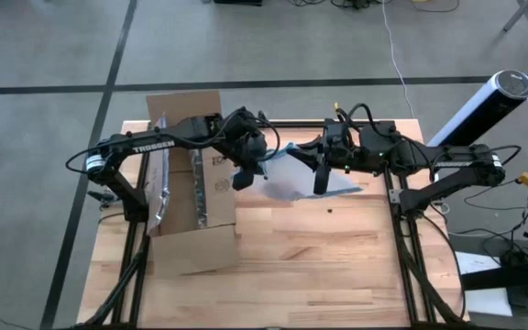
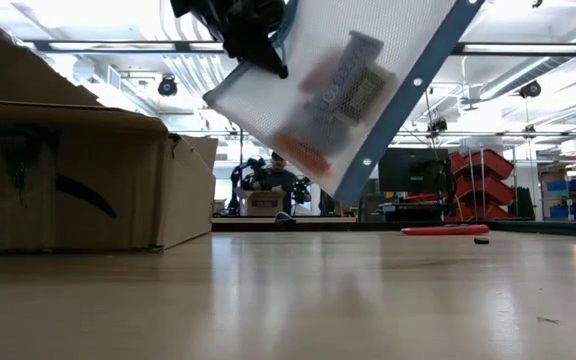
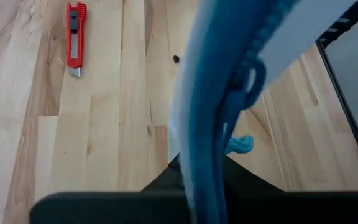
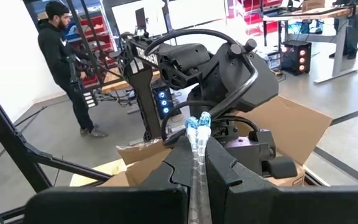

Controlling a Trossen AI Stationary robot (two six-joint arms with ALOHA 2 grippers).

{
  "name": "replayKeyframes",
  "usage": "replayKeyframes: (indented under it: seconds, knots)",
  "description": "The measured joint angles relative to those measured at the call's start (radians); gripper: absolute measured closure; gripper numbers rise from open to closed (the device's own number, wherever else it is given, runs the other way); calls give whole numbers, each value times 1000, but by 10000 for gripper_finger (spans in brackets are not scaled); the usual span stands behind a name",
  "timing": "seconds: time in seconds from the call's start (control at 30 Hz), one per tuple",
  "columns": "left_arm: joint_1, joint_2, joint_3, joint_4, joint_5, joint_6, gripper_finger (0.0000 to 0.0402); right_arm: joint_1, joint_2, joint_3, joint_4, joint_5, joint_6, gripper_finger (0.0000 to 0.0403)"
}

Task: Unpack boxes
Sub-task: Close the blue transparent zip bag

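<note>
Both grippers are clamped on the same clear plastic pouch point(image 1: 296, 174), which hangs in the air just beside the cardboard box point(image 1: 191, 197), on the box's side toward the middle of the table point(image 1: 337, 266). Left gripper point(image 1: 244, 176) pinches the pouch edge nearest the box; its wrist view shows the blue zipper edge point(image 3: 219, 112) running straight between the fingers. Right gripper point(image 1: 321, 179) pinches the far edge, away from the box; its own wrist view shows the fingers point(image 4: 225, 168) pressed together on the pouch's thin blue-white rim point(image 4: 196, 143).

Pouch is tilted in the low view, one corner low, well clear of the tabletop. Something small and grey is inside it (cannot tell what).

Box sits on the table with flaps spread open, tape strip shiny along one flap, black printed mark visible on its side in the low view. A red box cutter point(image 3: 74, 38) lies on the wood, apart from the box, untouched by either gripper.

Progress, as a judgement: box is open and one item is out and held, so unpacking is partway. Left to do: set the pouch down on the table; whether more remains inside the box cannot be seen.
</note>
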Motion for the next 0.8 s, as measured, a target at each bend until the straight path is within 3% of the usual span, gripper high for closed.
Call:
replayKeyframes:
  seconds: [0.33,0.8]
  knots:
    - [7,-23,0,-25,-2,-53,401,0,-42,0,-13,-1,0,392]
    - [16,-36,0,-50,-18,-69,401,1,-137,1,-21,1,55,271]
